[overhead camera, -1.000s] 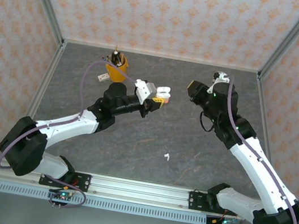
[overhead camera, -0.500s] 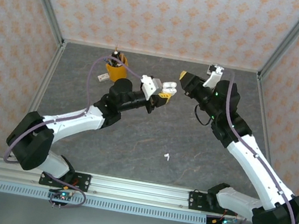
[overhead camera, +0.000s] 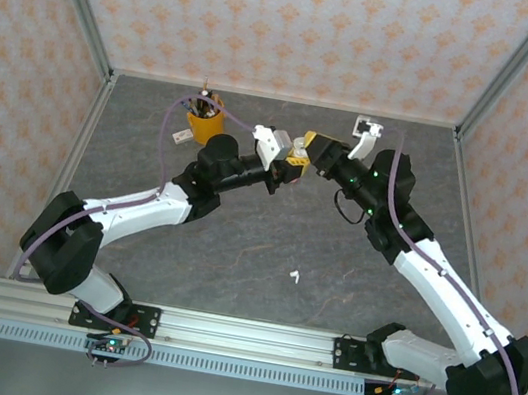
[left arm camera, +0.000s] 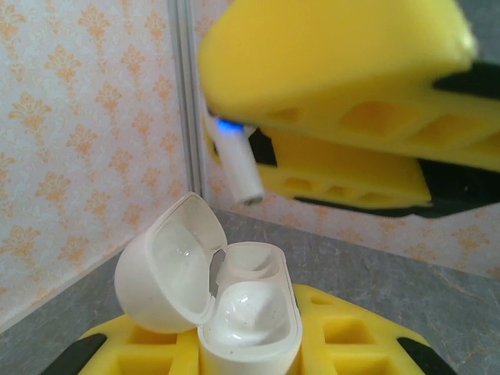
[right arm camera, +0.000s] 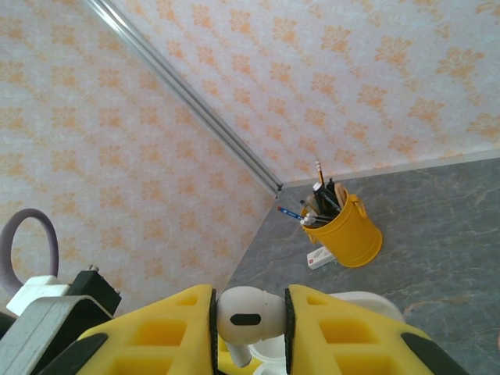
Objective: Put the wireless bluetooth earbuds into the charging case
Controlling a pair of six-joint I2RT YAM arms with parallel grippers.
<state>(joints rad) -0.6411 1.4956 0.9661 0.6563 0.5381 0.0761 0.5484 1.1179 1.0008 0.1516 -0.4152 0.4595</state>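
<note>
right pincer (right arm camera: 248, 334): grips earbud (right arm camera: 247, 312), moved over case (left arm camera: 248, 308) | left pincer (left arm camera: 247, 350): grips case

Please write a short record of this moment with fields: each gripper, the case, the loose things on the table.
left gripper: shut on the small white plastic charging case
case lid: open, tilted back
case slots: both empty
right gripper: shut on a white stemmed earbud, stem pointing down, just above the case, not touching
grey table: tiny white loose earbud near the middle front; yellow cup of pens at the far left
</note>
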